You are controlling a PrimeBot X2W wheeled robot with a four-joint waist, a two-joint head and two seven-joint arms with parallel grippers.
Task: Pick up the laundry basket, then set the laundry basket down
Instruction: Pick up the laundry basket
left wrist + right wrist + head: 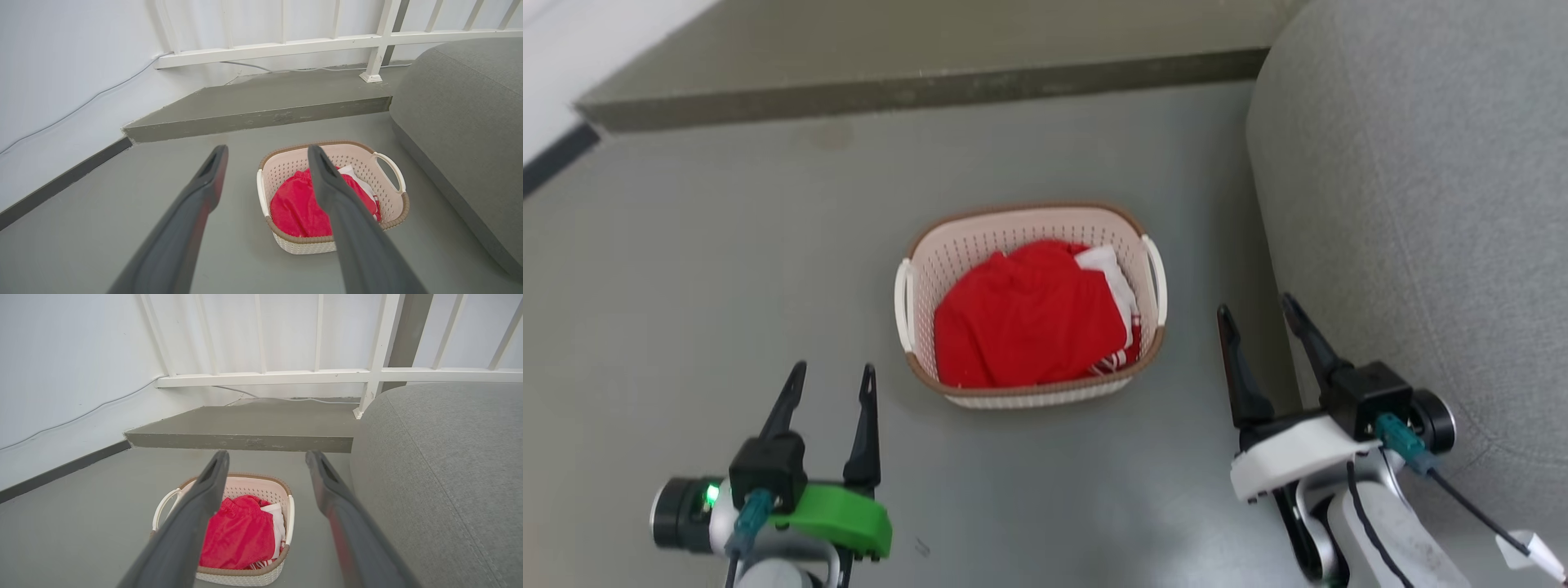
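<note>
The laundry basket (980, 245) stands upright on the grey floor, cream-white and perforated with a brown rim and a white handle on each side. Red and white clothes (1029, 314) lie inside it. My left gripper (834, 371) hovers open to the basket's lower left, apart from it. My right gripper (1255, 306) is open at the basket's lower right, close to the grey cushion, holding nothing. In the left wrist view the laundry basket (286, 163) lies beyond the left gripper (267, 150). In the right wrist view the laundry basket (253, 486) sits below and left of the right gripper (266, 455).
A large grey cushion (1413, 204) rises along the right side, close to the right arm. A raised grey step (915, 82) crosses the far side, with a white railing (327, 41) and white wall behind it. A dark baseboard (61, 181) runs along the left.
</note>
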